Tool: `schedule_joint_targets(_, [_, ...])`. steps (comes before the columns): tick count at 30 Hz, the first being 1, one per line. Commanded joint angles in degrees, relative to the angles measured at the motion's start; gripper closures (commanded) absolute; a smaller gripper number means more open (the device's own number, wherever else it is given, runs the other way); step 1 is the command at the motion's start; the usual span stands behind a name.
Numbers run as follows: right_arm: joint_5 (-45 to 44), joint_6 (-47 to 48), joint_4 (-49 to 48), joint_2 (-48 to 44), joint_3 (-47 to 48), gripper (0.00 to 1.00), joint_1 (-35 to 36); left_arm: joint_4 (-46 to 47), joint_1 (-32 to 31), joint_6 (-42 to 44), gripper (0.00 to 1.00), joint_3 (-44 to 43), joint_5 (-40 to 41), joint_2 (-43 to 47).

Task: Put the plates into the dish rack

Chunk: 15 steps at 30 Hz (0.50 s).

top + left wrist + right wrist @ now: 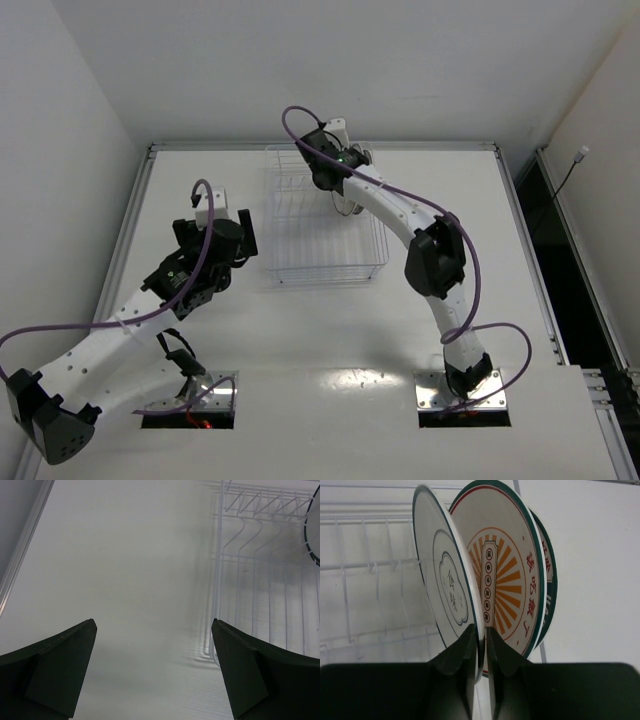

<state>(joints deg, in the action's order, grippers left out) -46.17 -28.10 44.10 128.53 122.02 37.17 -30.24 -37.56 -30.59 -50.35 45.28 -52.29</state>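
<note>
My right gripper (480, 642) is clenched on the lower rim of the white plate (442, 580), which stands upright in the dish rack (365, 565). Just behind it stand the sunburst plate (505, 575) and a third plate (551, 580), mostly hidden, with only its dark rim showing. My left gripper (154, 623) is spread wide over the table (125, 555).

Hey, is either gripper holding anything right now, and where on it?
The right gripper pinches the white plate by its rim; the left gripper is open and empty.
</note>
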Motion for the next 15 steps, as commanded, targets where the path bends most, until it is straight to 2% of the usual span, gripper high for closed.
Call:
schedule_joint_targets(1, [1.4,-2.0,-1.8,-1.4,-1.3,0.87,-0.4,2.0,0.4,0.5,0.0,-0.1,1.0,0.2])
schedule_joint_targets(4, [2.5,-2.0,-1.8,-3.5,-2.0,0.83,-0.4,2.0,0.4,1.1,0.0,-0.1,1.0,-0.4])
schedule_joint_targets(7, [3.6,-2.0,-1.3,-5.4,-2.5,0.72,-1.6,2.0,0.4,1.1,0.0,-0.1,1.6,-0.4])
schedule_joint_targets(10, [3.6,-2.0,-1.3,-9.5,-3.3,0.66,-1.6,2.0,0.4,1.1,0.0,-0.1,1.6,-0.9])
schedule_joint_targets(13, [2.9,-1.4,-1.9,-14.6,-5.6,0.45,-2.1,2.0,0.4,1.1,0.0,-0.1,1.6,-0.9])
schedule_joint_targets(14, [2.9,-0.8,-3.0,-18.6,-6.3,0.32,-2.1,2.0,0.4,1.1,0.0,-0.1,2.1,-0.9])
schedule_joint_targets(15, [2.9,0.0,-3.5,-20.5,-7.6,0.25,-2.6,2.0,0.4,1.1,0.0,-0.1,2.1,-0.9])
